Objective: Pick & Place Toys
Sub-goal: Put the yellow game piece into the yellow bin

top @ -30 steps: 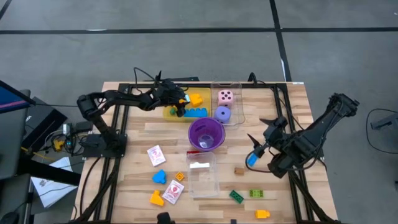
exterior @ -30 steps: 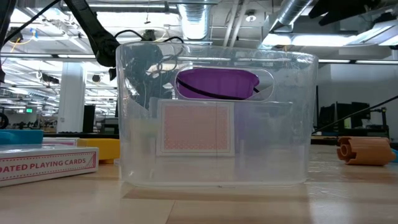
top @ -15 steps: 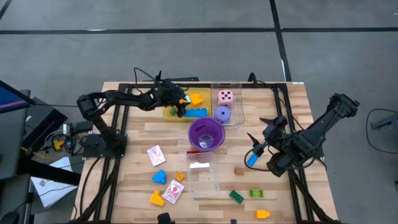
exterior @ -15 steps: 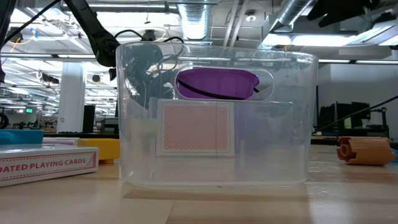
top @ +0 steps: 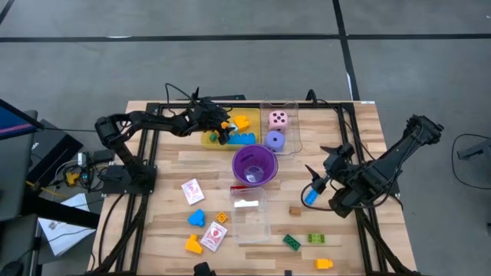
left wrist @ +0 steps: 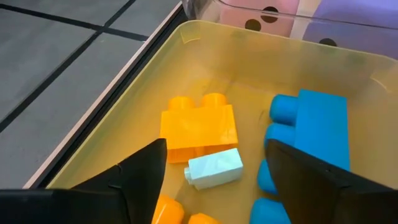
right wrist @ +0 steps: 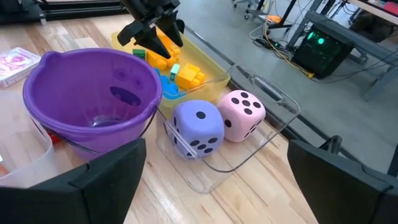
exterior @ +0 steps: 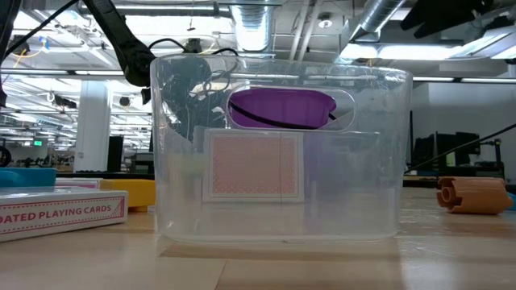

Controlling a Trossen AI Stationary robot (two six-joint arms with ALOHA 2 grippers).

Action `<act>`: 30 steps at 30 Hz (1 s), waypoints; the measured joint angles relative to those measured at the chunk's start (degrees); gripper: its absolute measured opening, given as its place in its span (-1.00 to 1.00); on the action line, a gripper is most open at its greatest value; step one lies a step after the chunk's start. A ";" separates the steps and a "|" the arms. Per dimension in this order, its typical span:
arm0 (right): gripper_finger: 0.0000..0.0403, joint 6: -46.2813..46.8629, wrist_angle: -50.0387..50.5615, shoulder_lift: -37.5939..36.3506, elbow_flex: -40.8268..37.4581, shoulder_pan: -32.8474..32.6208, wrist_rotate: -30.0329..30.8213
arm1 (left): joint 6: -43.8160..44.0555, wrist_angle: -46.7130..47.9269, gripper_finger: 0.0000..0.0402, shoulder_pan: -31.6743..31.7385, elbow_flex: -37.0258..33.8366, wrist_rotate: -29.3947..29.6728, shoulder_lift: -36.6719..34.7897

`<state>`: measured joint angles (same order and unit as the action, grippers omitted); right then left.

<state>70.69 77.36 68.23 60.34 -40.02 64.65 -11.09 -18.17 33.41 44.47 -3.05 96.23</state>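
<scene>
toys scattered on wooden table (top: 360, 130), concrete floor (top: 230, 61) around.

Your high camera looks down at a slant on the whole worktop (top: 360, 138). The low one sits at worktop level, close against a clear tray (exterior: 278, 149). Both wrist cameras share the yellow tray (left wrist: 124, 134).

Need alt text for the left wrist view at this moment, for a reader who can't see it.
The left hand hangs open over the yellow tray, its two dark fingers framing a small pale mint brick lying on the tray floor. An orange brick lies just beyond it and a blue brick to one side.
</scene>
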 joint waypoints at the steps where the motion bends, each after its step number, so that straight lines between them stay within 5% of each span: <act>1: 0.91 -0.04 0.02 0.00 -0.02 -0.03 -0.14 | 0.01 0.01 0.37 0.00 0.00 0.00 -0.01; 12: 0.91 -0.85 0.84 0.00 -0.02 -0.07 -0.27 | -0.77 4.00 0.41 -0.09 -0.26 0.02 -1.72; 20: 0.91 -0.82 2.58 0.00 -0.02 -2.57 -0.08 | -0.60 17.93 0.41 -3.07 -0.26 -0.90 -14.30; 30: 0.91 -0.72 3.89 0.00 -0.02 -4.28 0.54 | 4.54 32.57 0.41 -14.52 -0.24 -3.04 -29.47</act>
<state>69.97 81.25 68.23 60.31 -44.29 65.19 -6.55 14.39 18.88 44.23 -6.09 66.75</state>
